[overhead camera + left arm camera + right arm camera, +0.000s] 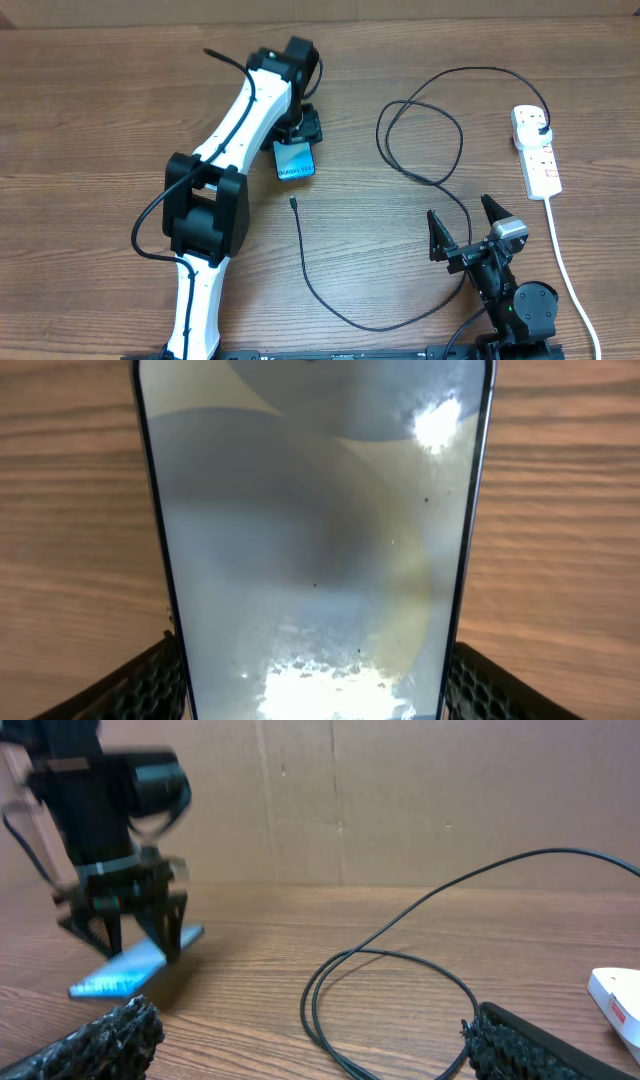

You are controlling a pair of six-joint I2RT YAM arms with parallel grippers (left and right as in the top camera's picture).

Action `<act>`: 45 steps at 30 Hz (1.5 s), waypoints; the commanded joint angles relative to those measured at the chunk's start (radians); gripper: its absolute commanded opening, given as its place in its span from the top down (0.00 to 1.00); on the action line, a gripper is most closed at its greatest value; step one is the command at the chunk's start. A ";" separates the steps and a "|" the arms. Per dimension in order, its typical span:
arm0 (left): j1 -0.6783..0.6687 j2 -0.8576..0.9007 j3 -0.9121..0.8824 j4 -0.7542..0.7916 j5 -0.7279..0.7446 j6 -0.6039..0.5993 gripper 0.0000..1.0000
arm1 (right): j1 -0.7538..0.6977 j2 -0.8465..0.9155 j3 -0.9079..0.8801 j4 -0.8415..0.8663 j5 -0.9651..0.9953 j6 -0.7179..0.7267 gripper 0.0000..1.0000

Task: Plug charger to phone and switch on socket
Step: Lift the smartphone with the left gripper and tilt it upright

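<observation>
My left gripper (296, 141) grips the phone (294, 163); right gripper (460, 210) wide open, empty; charger (300, 240) not yet connected.

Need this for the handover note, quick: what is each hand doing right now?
Left hand: closed on the phone, holding it up off the table.
Right hand: open, holding nothing.
</observation>
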 commanded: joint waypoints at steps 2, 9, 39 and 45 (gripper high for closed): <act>-0.001 -0.010 0.158 -0.110 0.117 0.057 0.58 | -0.006 -0.010 -0.011 0.003 0.006 0.006 0.00; -0.001 -0.010 0.210 -0.242 0.193 0.073 0.96 | -0.006 -0.010 -0.011 0.003 0.006 0.006 0.00; 0.030 -0.010 0.196 -0.397 0.686 -0.138 0.96 | -0.006 -0.010 -0.011 0.003 0.006 0.006 0.00; 0.064 -0.010 0.196 -0.397 0.741 -0.119 0.96 | -0.006 -0.010 -0.011 0.003 0.006 0.006 0.00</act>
